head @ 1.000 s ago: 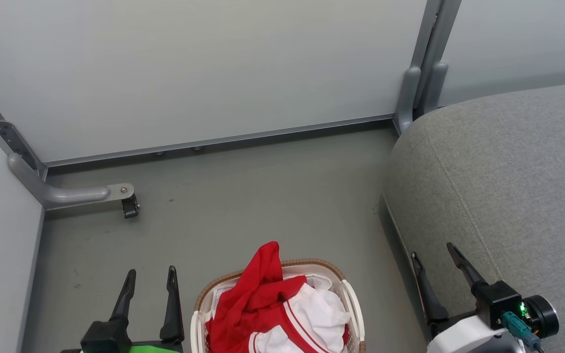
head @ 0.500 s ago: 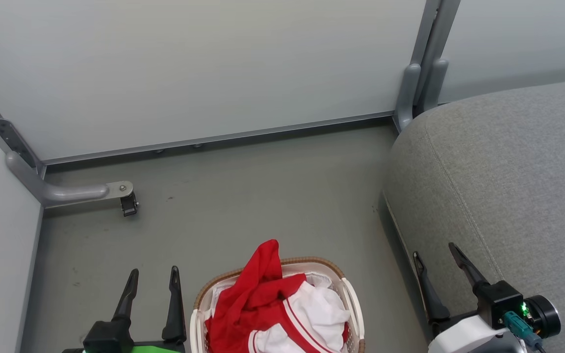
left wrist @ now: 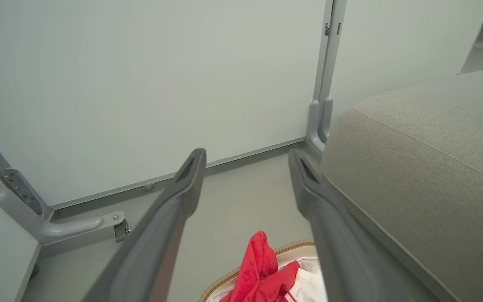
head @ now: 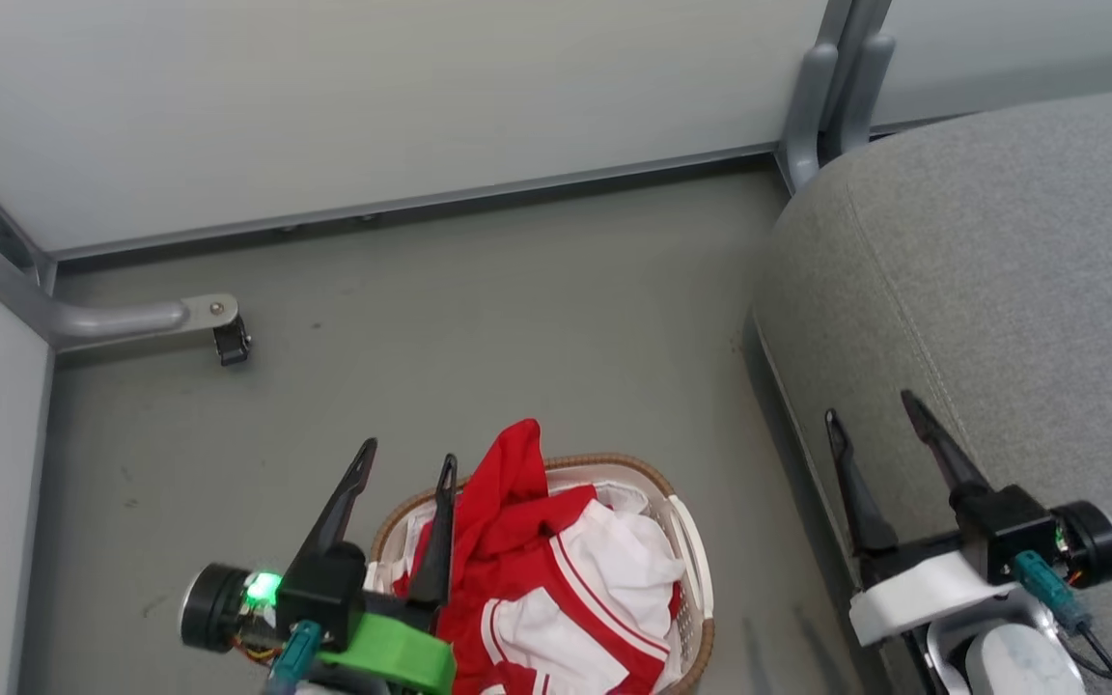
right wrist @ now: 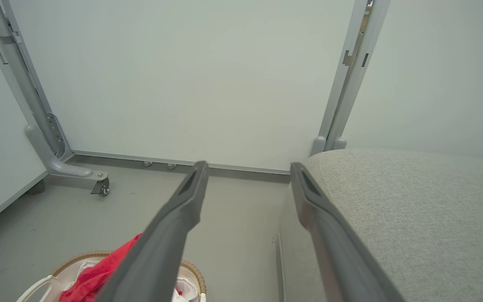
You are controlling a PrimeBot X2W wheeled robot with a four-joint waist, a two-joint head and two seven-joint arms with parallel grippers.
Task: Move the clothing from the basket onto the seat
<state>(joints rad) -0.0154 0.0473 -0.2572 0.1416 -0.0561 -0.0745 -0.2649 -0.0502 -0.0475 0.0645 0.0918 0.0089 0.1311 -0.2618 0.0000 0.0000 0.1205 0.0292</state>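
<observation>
Red and white clothing (head: 556,579) is heaped in the white basket (head: 689,550) with a brown woven rim, on the floor at the bottom centre of the head view. A red fold (left wrist: 262,270) of it sticks up above the rim. My left gripper (head: 406,461) is open, empty, above the basket's left rim. The grey seat (head: 1000,280) fills the right side. My right gripper (head: 870,405) is open and empty, over the seat's left edge. In the right wrist view the basket (right wrist: 189,268) lies low left and the seat (right wrist: 413,218) to the right.
Pale partition panels (head: 373,97) wall in the back and left. A grey panel foot with a caster (head: 223,338) juts onto the floor at the left. Another post (head: 826,87) stands in the corner by the seat. Bare grey floor (head: 517,319) lies beyond the basket.
The head camera has tilted, shifting the whole picture. My left gripper has moved forward and right, from beside the basket to over its left rim. The right gripper has risen slightly.
</observation>
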